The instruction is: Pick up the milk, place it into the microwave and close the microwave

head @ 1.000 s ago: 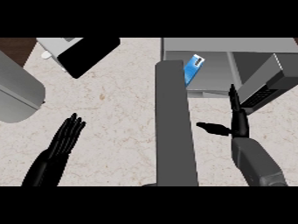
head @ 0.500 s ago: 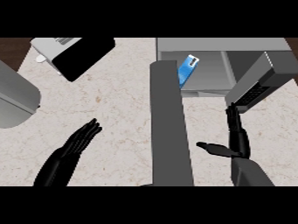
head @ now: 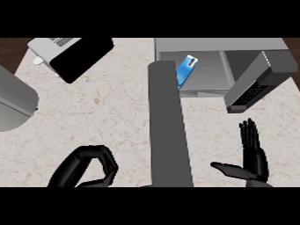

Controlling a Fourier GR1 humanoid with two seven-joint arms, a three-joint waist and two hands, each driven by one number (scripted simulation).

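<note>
In the head view, the milk [head: 186, 71], a blue and white carton, stands tilted inside the microwave [head: 243, 48], towards the left side of the open cavity. The microwave door [head: 168, 127] is swung wide open and reaches from the cavity's left edge down the middle of the view as a long grey slab. To the right of the cavity sits the dark control panel [head: 253, 90]. The right hand [head: 251, 158] shows at the lower right, right of the door and apart from it, its fingers straight and pointing up, thumb spread to the left, holding nothing. The left hand [head: 90, 167] shows at the lower left above the counter [head: 107, 114], left of the door, its fingers curled inward around nothing. At the upper left a toaster [head: 67, 55] stands on the counter, and a large grey rounded object [head: 3, 96] fills the left edge.
</note>
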